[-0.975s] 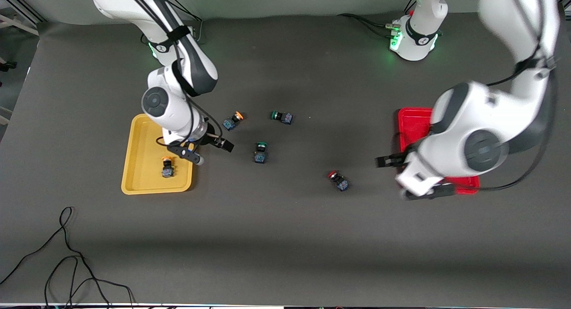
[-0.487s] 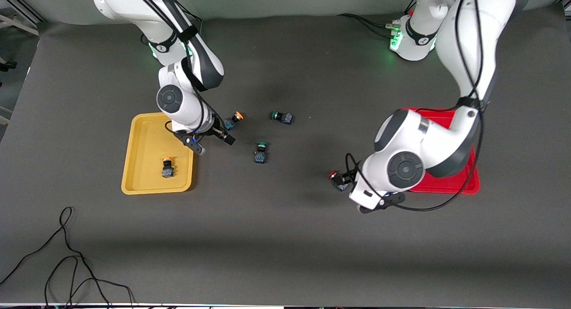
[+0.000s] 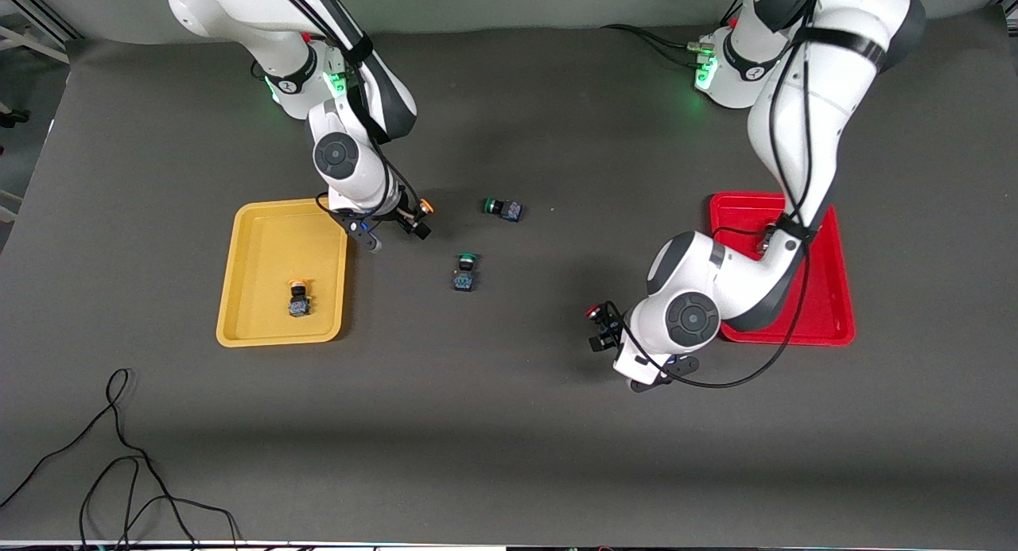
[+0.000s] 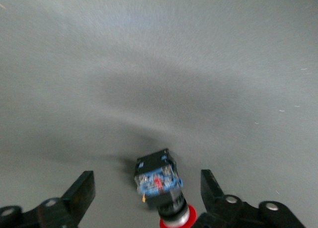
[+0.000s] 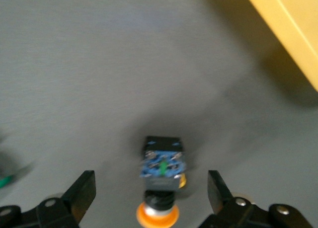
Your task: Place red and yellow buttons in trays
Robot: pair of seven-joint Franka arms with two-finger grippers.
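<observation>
Two pickups are set up at once. Left gripper (image 3: 606, 334) is low over the red button (image 4: 161, 186) that lies on the surface beside the red tray (image 3: 827, 312), toward the middle of the table. Fingers are spread wide, one on each side of the button, not touching it, holding nothing. Right gripper (image 3: 395, 231) is low over a yellow button (image 5: 161, 181) on the surface just beside the yellow tray (image 3: 238, 281), on the side toward the table's middle. It is also wide open, straddling the button and empty.

One yellow button (image 3: 298, 296) already sits in the yellow tray. I can't make out a second red button; the left arm covers part of the red tray. Two green buttons (image 3: 464, 271) (image 3: 503, 208) lie mid-surface and aren't part of this job.

Handling, as I judge it: these look small, light, rigid plastic. The round cap and collar would likely roll or slip between the fingers, so I'd clamp across the flat sides of the square black-and-blue body. Both buttons lie on their sides with the body between the fingers, so alignment looks decent. Being so light, one can skid if one finger touches first, so centre before closing. Probably not fragile; moderate squeeze should do.
</observation>
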